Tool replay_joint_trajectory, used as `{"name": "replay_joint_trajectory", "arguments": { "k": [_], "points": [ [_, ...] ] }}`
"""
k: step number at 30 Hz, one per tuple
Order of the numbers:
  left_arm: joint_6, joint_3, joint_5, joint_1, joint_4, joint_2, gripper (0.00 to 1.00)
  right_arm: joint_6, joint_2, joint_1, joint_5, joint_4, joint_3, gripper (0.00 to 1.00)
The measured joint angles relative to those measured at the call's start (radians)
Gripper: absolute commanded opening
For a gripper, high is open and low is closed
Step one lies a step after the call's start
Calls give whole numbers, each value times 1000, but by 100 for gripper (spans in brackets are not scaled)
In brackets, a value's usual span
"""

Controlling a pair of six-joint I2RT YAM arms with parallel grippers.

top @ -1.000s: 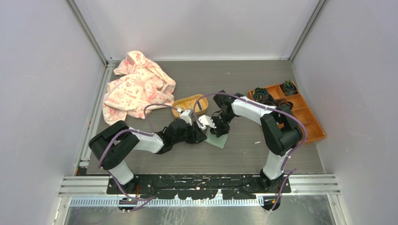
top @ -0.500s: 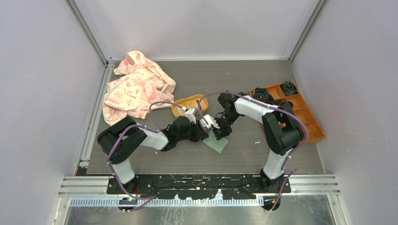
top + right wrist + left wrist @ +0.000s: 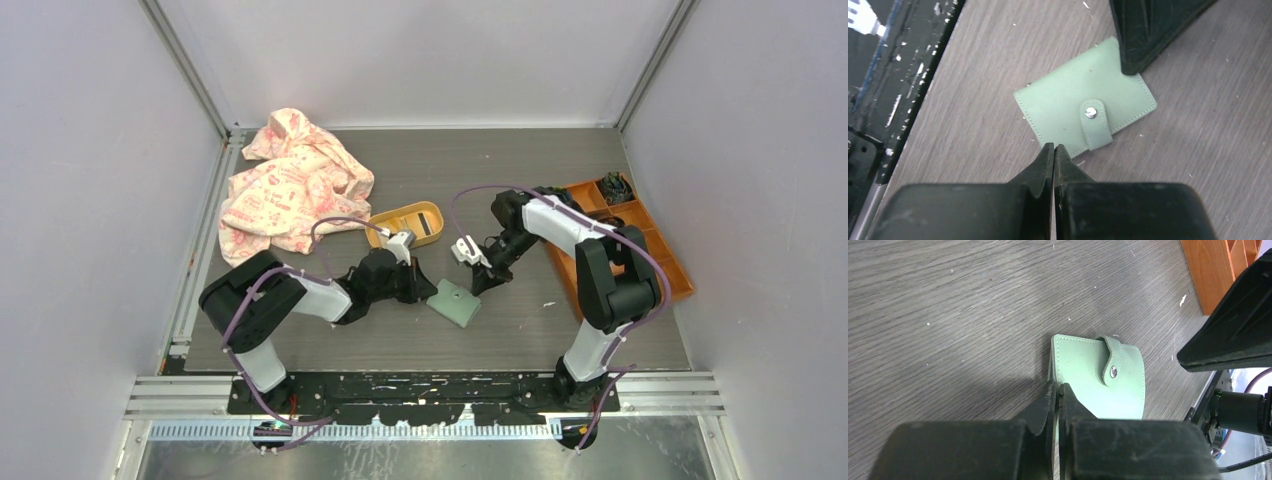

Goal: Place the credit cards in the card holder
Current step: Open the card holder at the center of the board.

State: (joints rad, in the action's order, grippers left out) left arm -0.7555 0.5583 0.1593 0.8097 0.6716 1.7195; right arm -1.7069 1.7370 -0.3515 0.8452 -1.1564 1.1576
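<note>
Right arm (image 3: 560, 225) back; one shut-looking holder (image 3: 452, 302)

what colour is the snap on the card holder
Silvery snap on the sage-green card holder; clearest in the right wrist view.

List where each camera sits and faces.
Top external: fixed above and behind the bases, looking down on the table; left arm and right arm show.
Left wrist: on the left arm, looking past the shut left end effector at the card holder.
Right wrist: past the shut right end effector at it, from the other side.
Shared: both wrist views show the card holder and the other end effector.
</note>
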Motion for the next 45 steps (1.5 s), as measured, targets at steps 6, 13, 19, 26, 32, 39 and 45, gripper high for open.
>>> {"name": "replay_joint_trajectory", "arguments": {
  "k": [6, 13, 19, 26, 32, 39, 45],
  "points": [
    [38, 13, 51, -4, -23, 0, 0, -18, -13, -34, 1, 11, -18, 61],
    [58, 15, 106, -6, -28, 3, 0, 154, -121, -185, -146, 312, -173, 60],
    [58, 26, 138, -7, -27, 18, 0, 200, -92, -232, -227, 409, -168, 52],
    [58, 28, 141, -7, -26, 20, 0, 126, -50, -258, -264, 330, -128, 44],
    [58, 28, 142, -7, -26, 21, 0, 79, -34, -267, -272, 287, -114, 26],
    [57, 28, 144, -8, -23, 22, 0, 78, -27, -280, -298, 262, -100, 1],
    [50, 19, 151, -24, 2, 28, 2, 59, -40, -263, -279, 261, -109, 1]
  ]
}}
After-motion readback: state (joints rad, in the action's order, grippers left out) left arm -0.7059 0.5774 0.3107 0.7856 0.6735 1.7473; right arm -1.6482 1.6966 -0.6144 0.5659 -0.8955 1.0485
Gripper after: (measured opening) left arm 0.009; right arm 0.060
